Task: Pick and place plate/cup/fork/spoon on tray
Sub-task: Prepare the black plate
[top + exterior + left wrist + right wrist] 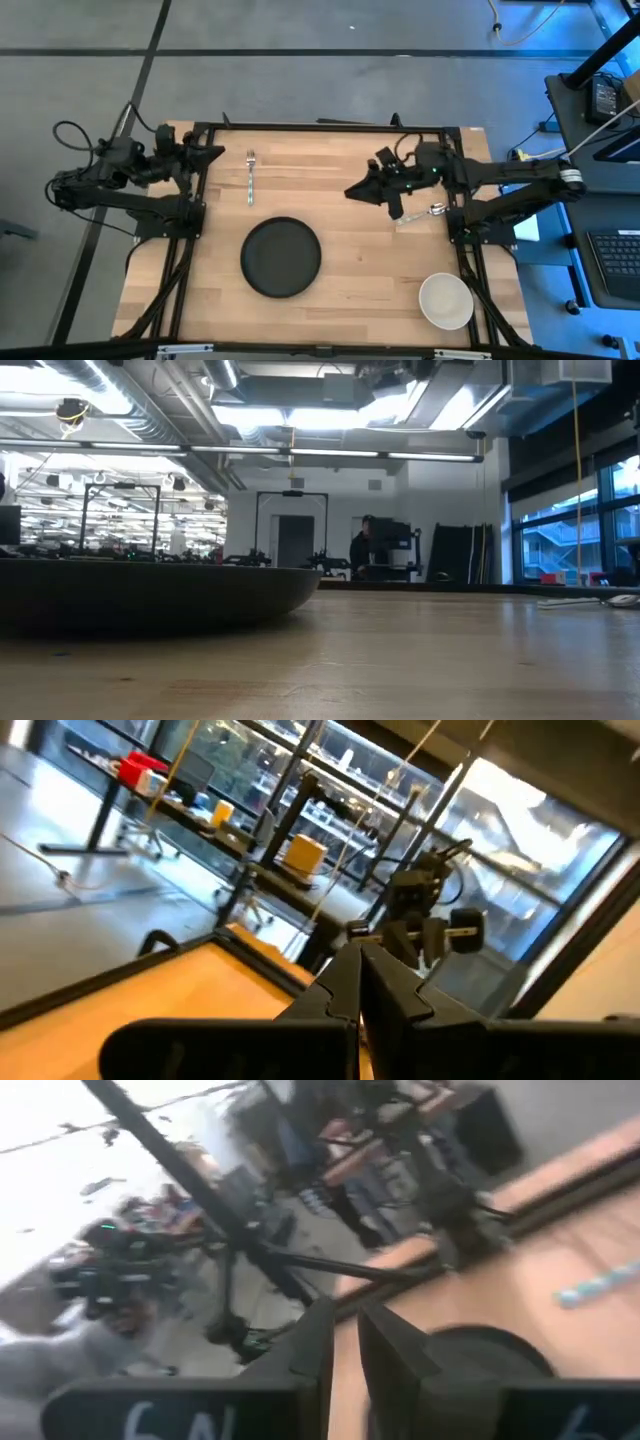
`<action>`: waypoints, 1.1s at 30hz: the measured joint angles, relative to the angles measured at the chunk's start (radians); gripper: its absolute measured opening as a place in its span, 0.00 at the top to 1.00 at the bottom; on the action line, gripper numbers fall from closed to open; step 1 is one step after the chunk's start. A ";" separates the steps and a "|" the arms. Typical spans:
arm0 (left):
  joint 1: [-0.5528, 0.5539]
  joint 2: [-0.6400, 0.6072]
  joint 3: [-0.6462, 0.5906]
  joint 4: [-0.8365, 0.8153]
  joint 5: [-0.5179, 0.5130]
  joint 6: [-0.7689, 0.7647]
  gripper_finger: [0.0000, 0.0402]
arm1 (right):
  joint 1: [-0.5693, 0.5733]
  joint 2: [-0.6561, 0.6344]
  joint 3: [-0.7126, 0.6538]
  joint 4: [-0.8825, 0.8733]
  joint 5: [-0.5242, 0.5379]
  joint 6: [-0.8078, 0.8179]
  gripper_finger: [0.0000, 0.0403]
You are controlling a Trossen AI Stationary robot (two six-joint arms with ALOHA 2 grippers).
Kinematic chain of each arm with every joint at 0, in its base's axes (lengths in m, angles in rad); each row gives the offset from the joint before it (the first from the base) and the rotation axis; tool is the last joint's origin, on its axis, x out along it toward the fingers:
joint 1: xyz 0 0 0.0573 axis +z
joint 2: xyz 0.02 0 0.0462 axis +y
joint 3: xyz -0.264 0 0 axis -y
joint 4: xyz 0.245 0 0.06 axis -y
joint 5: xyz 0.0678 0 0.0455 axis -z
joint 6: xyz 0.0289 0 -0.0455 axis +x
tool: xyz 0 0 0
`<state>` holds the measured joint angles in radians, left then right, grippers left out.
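Note:
The black plate (281, 257) lies flat on the wooden table near its front middle; in the low view its rim (150, 595) fills the left. The fork (250, 175) lies on the table behind the plate. The white cup (445, 300) stands at the front right. The spoon (428, 212) lies at the right, partly under my right arm. My right gripper (350, 192) hovers left of the spoon, pointing at the table's left, its fingers (385, 1345) a narrow gap apart and empty. My left gripper (215, 153) waits shut at the far left, above the table.
A black frame (330, 127) runs along the table's far edge and down past both arm bases. No tray shows in any view. Bare wood lies between the plate and the cup (370, 270). A desk with a keyboard (615, 260) stands beyond the table's right edge.

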<state>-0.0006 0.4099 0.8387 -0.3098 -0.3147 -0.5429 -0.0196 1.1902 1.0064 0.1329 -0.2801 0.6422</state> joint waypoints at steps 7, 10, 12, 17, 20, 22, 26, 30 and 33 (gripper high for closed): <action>0.000 0.089 0.202 -0.178 0.051 0.016 1.00 | -0.001 0.111 0.316 -0.382 0.007 -0.203 0.87; 0.000 0.166 0.323 -0.373 0.051 0.020 1.00 | -0.002 0.175 0.454 -0.677 0.113 -0.283 0.87; 0.000 0.223 0.390 -0.529 0.052 0.008 1.00 | -0.002 0.220 0.518 -0.783 0.146 -0.308 0.87; 0.000 0.345 0.471 -0.794 0.074 -0.022 1.00 | -0.003 0.291 0.577 -0.831 0.147 -0.308 0.87; 0.000 0.400 0.468 -0.872 0.084 -0.071 1.00 | -0.003 0.316 0.577 -0.840 0.148 -0.282 0.87; 0.000 0.433 0.452 -0.921 0.089 -0.113 1.00 | -0.003 0.316 0.579 -0.846 0.148 -0.252 0.87; 0.000 0.487 0.407 -0.980 0.093 -0.132 1.00 | -0.003 0.310 0.578 -0.878 0.148 -0.220 0.87; 0.000 0.526 0.325 -0.976 0.146 -0.157 1.00 | -0.003 0.270 0.578 -0.881 0.148 -0.199 0.87; 0.000 0.548 0.234 -0.946 0.204 -0.248 1.00 | -0.002 0.236 0.578 -0.882 0.169 -0.198 0.87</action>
<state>-0.0006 0.9576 1.0732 -1.2554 -0.1107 -0.7908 -0.0219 1.4259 1.5848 -0.7490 -0.1107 0.4438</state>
